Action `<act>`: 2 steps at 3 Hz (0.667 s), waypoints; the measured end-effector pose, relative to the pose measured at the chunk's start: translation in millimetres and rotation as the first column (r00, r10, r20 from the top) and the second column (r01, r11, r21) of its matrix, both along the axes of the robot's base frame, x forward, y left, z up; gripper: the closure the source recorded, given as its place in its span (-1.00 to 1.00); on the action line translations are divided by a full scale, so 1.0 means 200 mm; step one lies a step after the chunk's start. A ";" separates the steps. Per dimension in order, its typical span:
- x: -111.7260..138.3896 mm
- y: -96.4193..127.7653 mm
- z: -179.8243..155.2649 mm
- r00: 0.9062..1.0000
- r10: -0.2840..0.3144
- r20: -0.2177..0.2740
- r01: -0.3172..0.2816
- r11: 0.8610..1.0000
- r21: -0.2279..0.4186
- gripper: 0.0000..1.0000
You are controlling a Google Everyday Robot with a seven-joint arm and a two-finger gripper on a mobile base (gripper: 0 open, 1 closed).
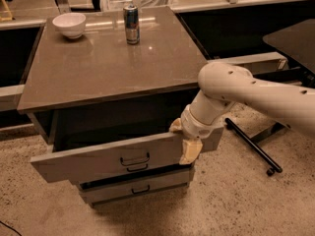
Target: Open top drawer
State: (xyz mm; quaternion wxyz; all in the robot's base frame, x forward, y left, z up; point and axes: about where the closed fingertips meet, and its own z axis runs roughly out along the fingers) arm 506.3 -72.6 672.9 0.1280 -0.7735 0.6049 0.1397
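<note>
The top drawer of the grey-brown cabinet stands pulled out well beyond the cabinet body, and its dark inside shows behind the front. Its small black loop handle is mid-front and free. My gripper, on the white arm coming from the right, sits over the top edge of the drawer front at its right end, away from the handle. Below it, a narrower grey drawer with a like handle sticks out slightly.
On the cabinet top stand a white bowl at the back left and a drink can at the back middle. A black wheeled leg lies on the speckled floor to the right, under a dark table.
</note>
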 end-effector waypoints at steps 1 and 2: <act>0.00 0.00 0.00 1.000 0.000 0.000 0.000 1.000 0.000 -0.34; -0.09 -0.02 0.06 1.000 -0.004 -0.009 0.004 1.000 -0.007 -0.32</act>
